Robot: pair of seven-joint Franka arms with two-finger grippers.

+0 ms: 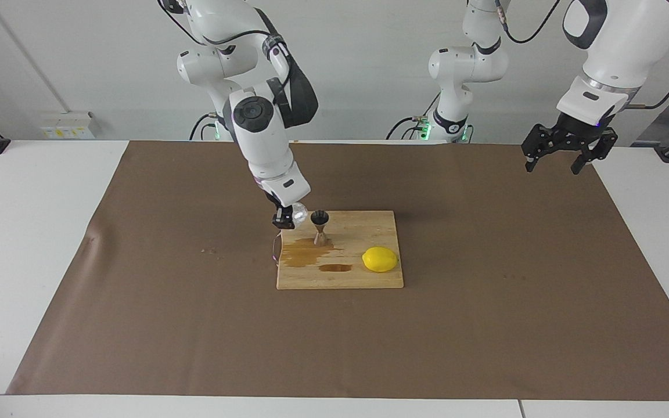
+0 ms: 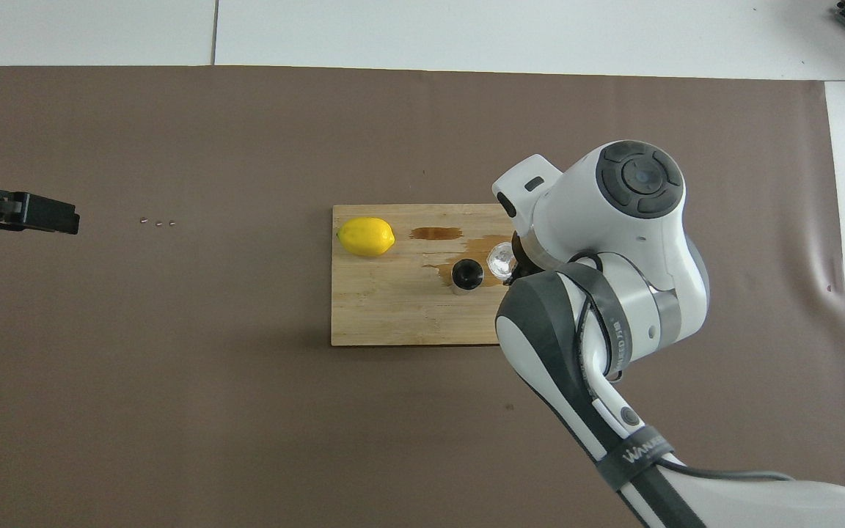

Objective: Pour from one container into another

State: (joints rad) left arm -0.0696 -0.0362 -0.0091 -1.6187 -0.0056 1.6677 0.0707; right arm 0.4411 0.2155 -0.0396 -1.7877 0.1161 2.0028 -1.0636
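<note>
A small clear glass cup (image 1: 298,213) (image 2: 500,259) hangs in the air just beside the top rim of the steel jigger (image 1: 319,227) (image 2: 467,274). My right gripper (image 1: 285,219) is shut on the cup, on the side toward the right arm's end of the table. The overhead view shows that arm covering the gripper, with only the cup peeking out. The jigger stands upright on the wooden board (image 1: 369,232) (image 2: 393,315). My left gripper (image 1: 554,168) (image 2: 41,214) waits open in the air over the mat's edge at the left arm's end, holding nothing.
A yellow lemon (image 1: 380,259) (image 2: 366,237) lies on the board toward the left arm's end. Brown wet stains (image 1: 302,255) (image 2: 492,246) spread on the board around the jigger. Tiny crumbs (image 1: 209,251) (image 2: 158,222) lie on the brown mat.
</note>
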